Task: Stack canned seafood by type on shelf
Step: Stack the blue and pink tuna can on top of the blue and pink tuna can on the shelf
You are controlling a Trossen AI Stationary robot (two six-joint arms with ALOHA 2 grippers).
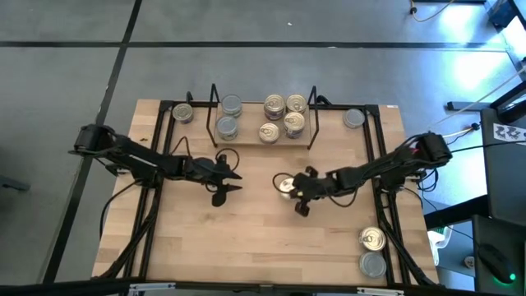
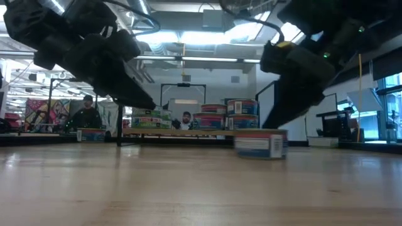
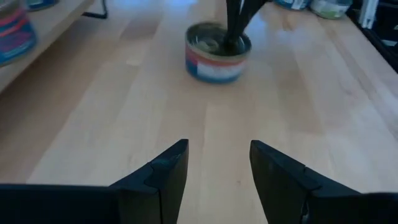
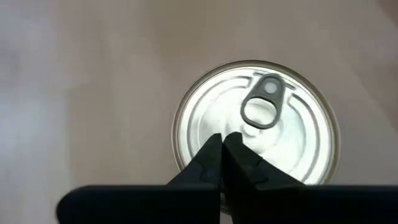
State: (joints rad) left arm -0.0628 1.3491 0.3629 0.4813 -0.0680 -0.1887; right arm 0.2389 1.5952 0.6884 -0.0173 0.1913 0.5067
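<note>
A silver-topped pull-tab can [image 4: 273,146] of seafood stands upright on its base on the wooden table [image 1: 246,247], near the middle. My right gripper [image 4: 222,138] is shut, with its tips down on the can's lid; the left wrist view shows the same can [image 3: 214,59]. My left gripper [image 3: 217,149] hovers open to the can's left, with nothing between its fingers. The shelf [image 1: 251,123] at the far side carries two grey-topped cans [image 1: 229,115] on its left and several gold-topped cans [image 1: 283,117] on its right. My right gripper rests its shut fingertips [image 4: 214,152] on the can's top [image 4: 239,132], just beside the pull ring. The fingers slant down from the table's right side. The can stands upright on the table.
A gold-topped can [image 1: 182,113] sits left of the shelf and a grey-topped one [image 1: 354,118] right of it. Near the front right corner stand one gold-topped can [image 1: 372,239] and one grey-topped can [image 1: 373,263]. People sit in the room behind the table [image 2: 88,116].
</note>
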